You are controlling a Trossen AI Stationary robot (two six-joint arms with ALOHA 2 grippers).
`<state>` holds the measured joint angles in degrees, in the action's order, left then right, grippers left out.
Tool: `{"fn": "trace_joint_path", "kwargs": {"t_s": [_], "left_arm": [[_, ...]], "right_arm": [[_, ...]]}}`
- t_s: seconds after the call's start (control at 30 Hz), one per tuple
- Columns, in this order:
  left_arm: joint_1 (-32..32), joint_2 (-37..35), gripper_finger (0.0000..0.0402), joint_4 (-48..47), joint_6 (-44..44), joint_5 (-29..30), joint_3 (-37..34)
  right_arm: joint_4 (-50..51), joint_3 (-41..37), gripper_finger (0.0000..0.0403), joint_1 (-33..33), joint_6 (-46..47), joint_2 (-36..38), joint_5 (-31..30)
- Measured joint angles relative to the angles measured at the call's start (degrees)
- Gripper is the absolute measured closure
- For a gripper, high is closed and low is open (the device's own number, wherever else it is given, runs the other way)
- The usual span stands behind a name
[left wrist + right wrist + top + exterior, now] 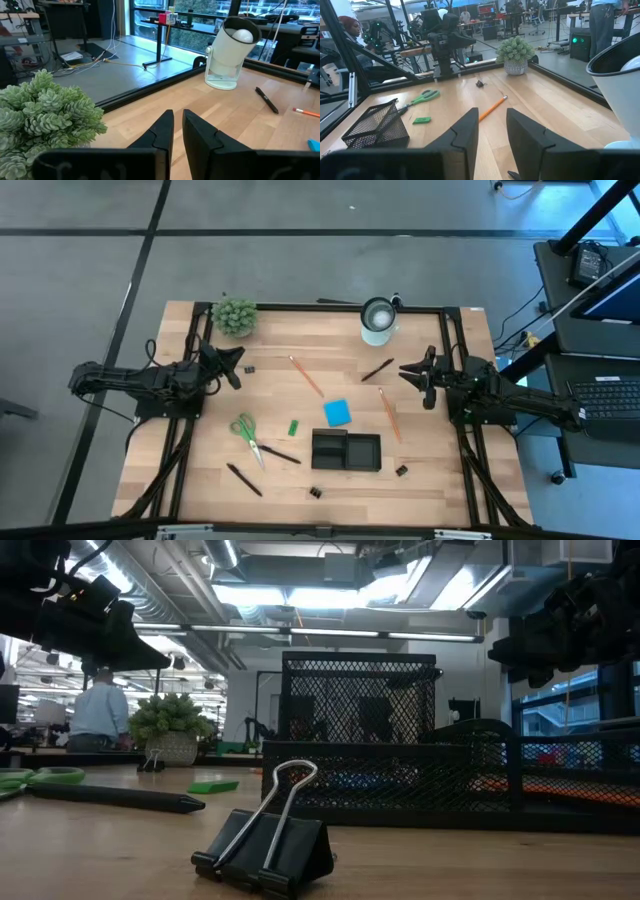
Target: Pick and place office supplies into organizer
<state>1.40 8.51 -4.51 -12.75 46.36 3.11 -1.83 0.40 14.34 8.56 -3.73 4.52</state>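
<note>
High view shows us both arms parked at the counter's [200, 480] sides, the left end effector [236, 367] nearly pressed together, the right end effector [411, 371] slightly spread, both holding nothing. The black mesh two-compartment organizer [346, 451] sits front-centre, with green-handled scissors [246, 435], thin orange pencils [388, 413] and a blue square note pad [338, 413] scattered around it. We judge thin pencils could slip from a flat pinch. Only the low view reveals the black binder clip [264, 845] close up.

The high view looks straight down on the whole table [200, 470]. The low view sits right on the tabletop, very near a black clip [265, 850], facing the organizer [400, 770]. Each wrist view looks across the table; both probably catch the plant [40, 115].
</note>
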Motion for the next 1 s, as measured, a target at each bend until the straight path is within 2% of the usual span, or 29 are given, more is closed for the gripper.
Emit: {"fn": "trace_joint_path", "kwargs": {"t_s": [1.0], "left_arm": [[0.0,0.0,0.0368,0.0,0.0,0.0,0.0]], "right_arm": [[0.0,0.0,0.0299,0.0,-1.9,0.0,0.0]]}}
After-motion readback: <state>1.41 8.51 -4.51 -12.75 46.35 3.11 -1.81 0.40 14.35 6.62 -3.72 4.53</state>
